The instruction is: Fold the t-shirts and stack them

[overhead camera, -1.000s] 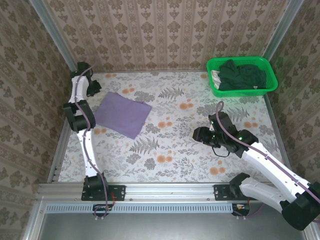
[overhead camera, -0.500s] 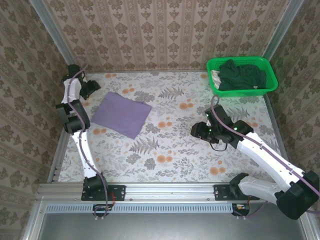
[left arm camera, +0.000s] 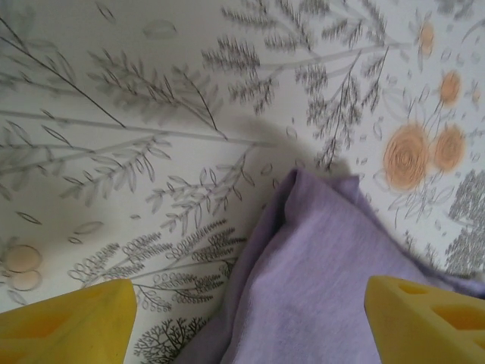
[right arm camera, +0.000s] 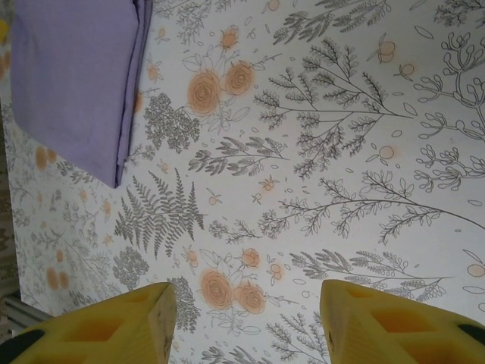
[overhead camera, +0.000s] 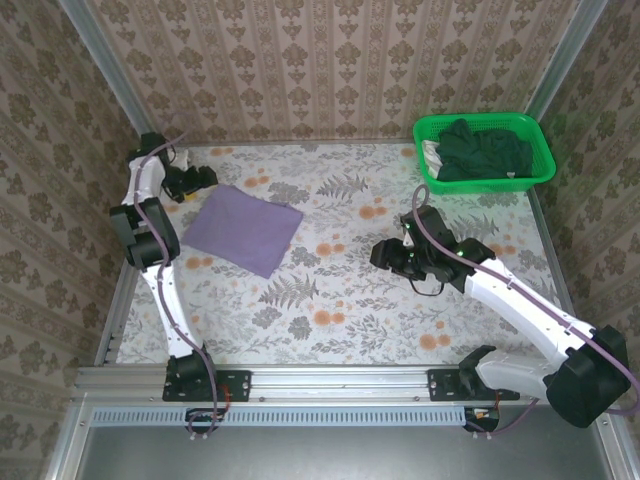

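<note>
**Item: lavender t-shirt** (overhead camera: 245, 228). Folded to a flat rectangle on the counter (overhead camera: 340, 290). Its far-left corner lies just below the left gripper (overhead camera: 192, 180). The whole shirt is well to the left of the right gripper (overhead camera: 385, 255).

**Item: dark green t-shirts** (overhead camera: 485, 148). Heaped in the basket (overhead camera: 490, 184), beyond and to the right of the right gripper, well apart from it.

**Left gripper:** released, jaws wide. The cloth lies loose beneath them, not pinched.

**Right gripper:** jaws apart, grasping nothing, patterned counter beneath.

**Step in hand (judged):** the first shirt's fold looks finished and let go, so fetching the next shirt is due.

**Next move calls for:** a gripper travelling to the basket and pinching a single green shirt. It should lift the shirt out without dragging its neighbours, then spread it on the counter beside the lavender one.

**Change against one second earlier:**
- The right gripper has shifted left, nearer the lavender shirt.
- The left gripper has edged slightly toward the shirt's corner.
- The shirt and the basket lie as they did.
</note>
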